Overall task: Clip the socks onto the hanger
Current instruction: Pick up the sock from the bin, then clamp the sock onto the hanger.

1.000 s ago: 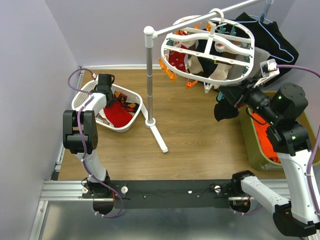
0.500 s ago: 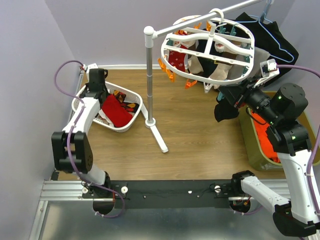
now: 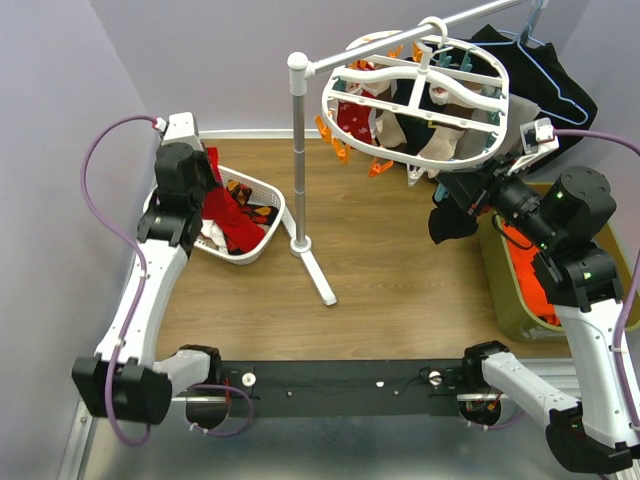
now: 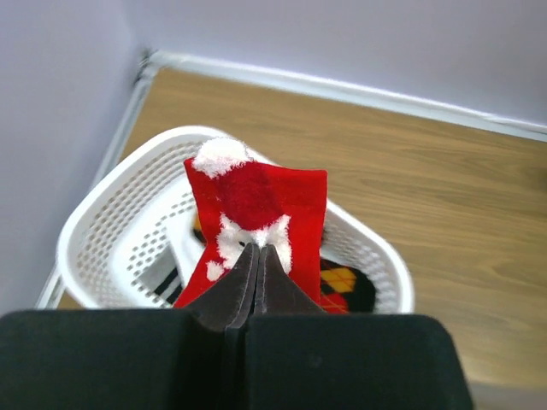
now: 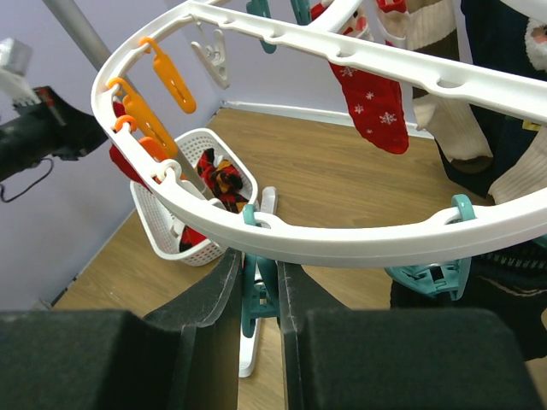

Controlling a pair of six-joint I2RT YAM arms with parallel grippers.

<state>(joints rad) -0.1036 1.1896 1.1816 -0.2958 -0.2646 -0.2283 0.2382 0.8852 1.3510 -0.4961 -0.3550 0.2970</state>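
The white oval hanger point(image 3: 415, 95) hangs from a rail at the back right, with several socks point(image 3: 357, 118) clipped on it and orange and teal clips below. My left gripper point(image 4: 256, 249) is shut on a red sock with white trim point(image 4: 256, 201) and holds it above the white lattice basket point(image 4: 102, 222); in the top view the red sock point(image 3: 225, 210) dangles over the basket point(image 3: 268, 215). My right gripper point(image 5: 256, 256) is shut on a teal clip point(image 5: 259, 286) under the hanger's near rim point(image 5: 359, 243).
More socks point(image 3: 258, 212) lie in the basket. The rail's grey pole point(image 3: 298, 150) stands on a white base point(image 3: 318, 270) on the wood floor. A black garment on a blue wire hanger point(image 3: 545, 70) hangs at the back right. An olive bin with orange cloth point(image 3: 520, 270) sits at the right.
My left arm has risen, lifting the red sock out of the basket. My right arm and the hanger have not moved.
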